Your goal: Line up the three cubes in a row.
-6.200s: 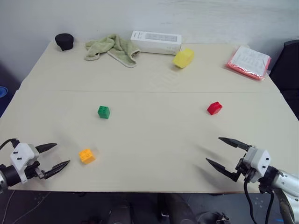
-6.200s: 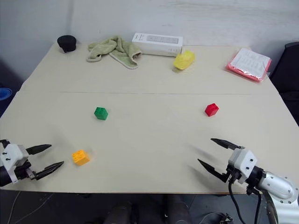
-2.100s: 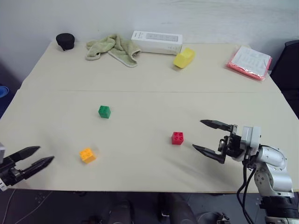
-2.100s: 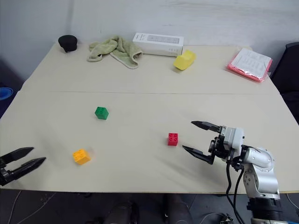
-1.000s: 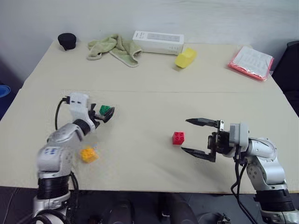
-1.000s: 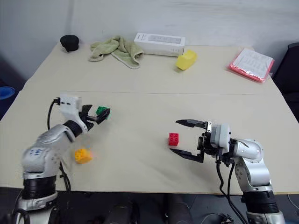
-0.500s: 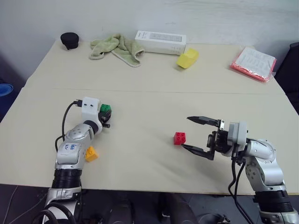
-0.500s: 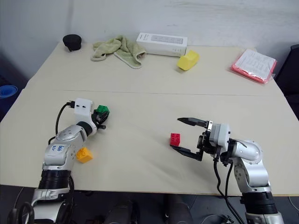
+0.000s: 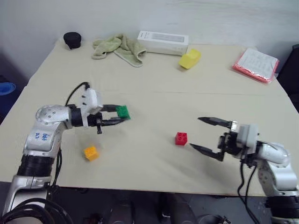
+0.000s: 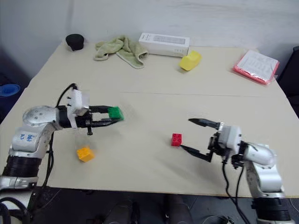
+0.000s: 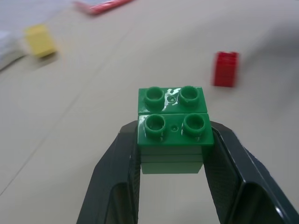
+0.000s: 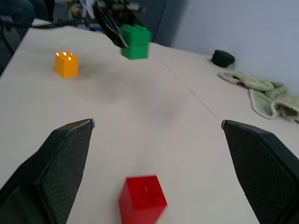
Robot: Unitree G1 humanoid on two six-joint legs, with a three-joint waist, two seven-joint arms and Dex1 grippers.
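My left gripper (image 9: 120,115) is shut on the green cube (image 9: 122,111), holding it well above the table left of centre; the left wrist view has the studded green cube (image 11: 173,133) clamped between the two fingers. On the table right of centre sits the red cube (image 9: 181,138), and it lies between the fingers in the right wrist view as the red cube (image 12: 142,199). My right gripper (image 9: 202,135) stands open just right of it, pointing at it without touching. The orange-yellow cube (image 9: 90,152) rests near the front left, below my left arm.
Along the far edge lie a black round object (image 9: 72,40), a green cloth (image 9: 119,45), a white box (image 9: 163,42), a larger pale-yellow block (image 9: 189,59) and a red-and-white packet (image 9: 256,64). A seam (image 9: 196,92) crosses the table.
My left gripper has lifted the green cube and carried it right, toward the table's middle. My right gripper has drawn back a little to the right of the red cube.
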